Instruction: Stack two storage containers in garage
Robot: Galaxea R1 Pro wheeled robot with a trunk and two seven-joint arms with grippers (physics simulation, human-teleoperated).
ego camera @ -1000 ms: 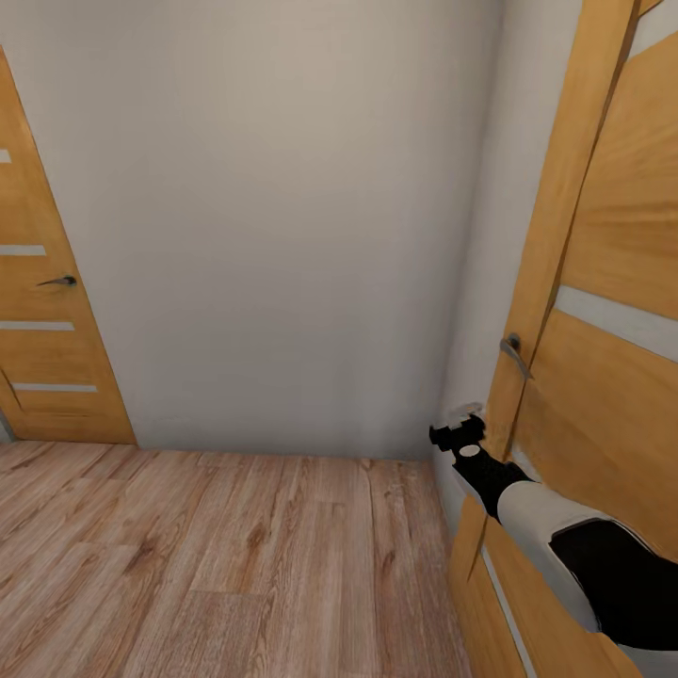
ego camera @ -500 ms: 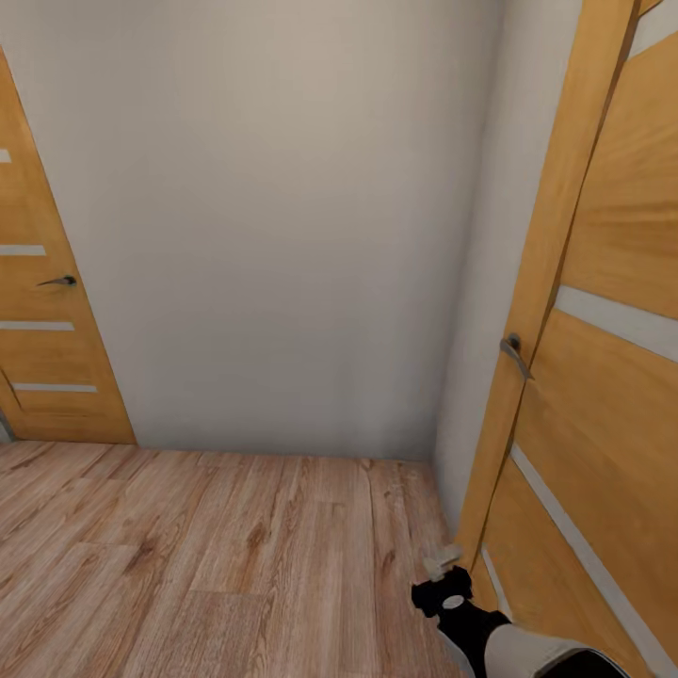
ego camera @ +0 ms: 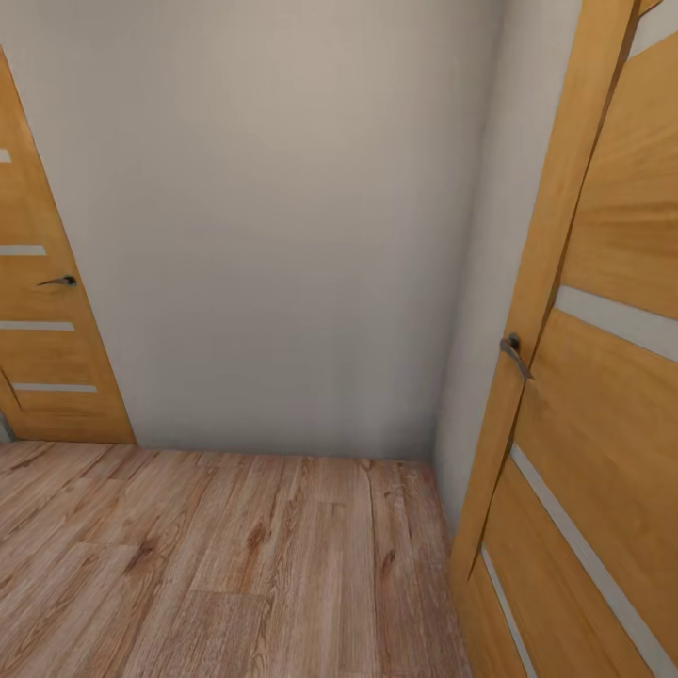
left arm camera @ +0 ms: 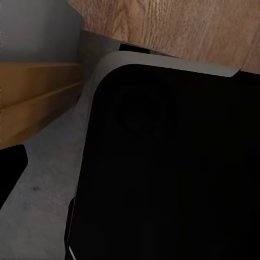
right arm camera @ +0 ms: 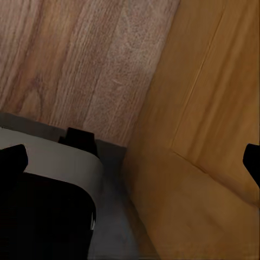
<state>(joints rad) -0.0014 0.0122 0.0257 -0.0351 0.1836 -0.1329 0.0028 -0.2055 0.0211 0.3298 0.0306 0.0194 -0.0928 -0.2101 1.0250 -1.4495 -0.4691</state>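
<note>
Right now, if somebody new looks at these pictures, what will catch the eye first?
The big orange wooden door at the head view's right stands out first, shut, with a grey lever handle. Then comes the bare pale wall straight ahead above the light wood plank floor. A second, similar door stands at the far left.

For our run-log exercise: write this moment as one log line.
place: hallway | ahead: grey wall | right: wooden door shut | floor: wood planks

doors [ego camera: 603, 311]: 2 | door handles [ego camera: 515, 356]: 2 | walls [ego camera: 282, 217]: 2
</note>
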